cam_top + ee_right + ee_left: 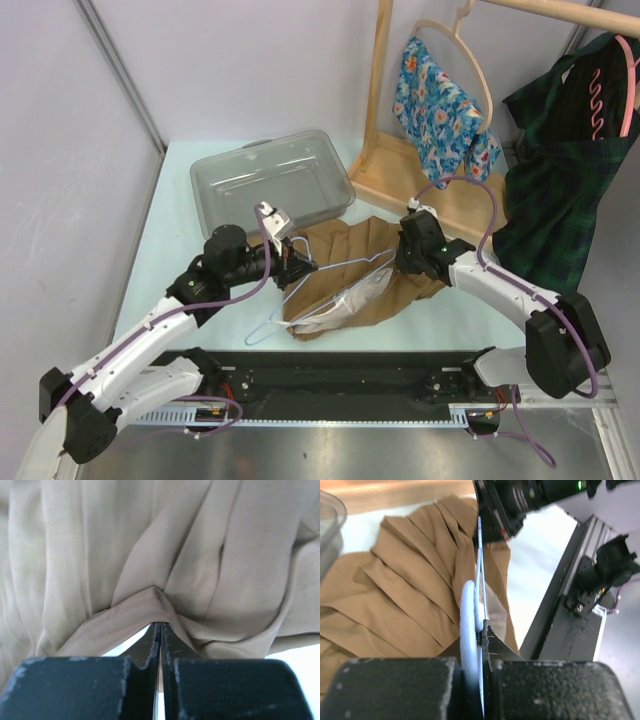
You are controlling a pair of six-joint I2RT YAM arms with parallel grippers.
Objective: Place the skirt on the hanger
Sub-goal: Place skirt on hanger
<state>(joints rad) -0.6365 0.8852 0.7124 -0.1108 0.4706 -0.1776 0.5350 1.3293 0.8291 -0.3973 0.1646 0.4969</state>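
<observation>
I had my left gripper (292, 258) clamped fully down on the pale wire hanger (340, 266), with the wire pinched between the pads. I held it at the skirt's nine o'clock edge so the frame reached across the cloth toward three o'clock. My left wrist camera showed the hanger (470, 610) running away from my left gripper (482, 630) over the pleats toward my other arm. My right gripper (408, 248) sat at the three o'clock side, closed tight on a fold of the brown skirt (370, 285). Through the right wrist camera, that gripper (159, 624) showed no gap, with a peak of the skirt (150, 555) drawn up into the tips. I judged I held the cloth there to lift its edge clear of the table (180, 250) and give the hanger something to catch. The skirt lay crumpled at the table's middle, the hanger held across it rather than carrying it, so I counted the hanging as not yet done. A clear bin (270, 180) stood at eleven o'clock from the skirt. At one o'clock was the wooden rack (380, 80), holding a floral garment (435, 105) and a dark plaid one (560, 170).
</observation>
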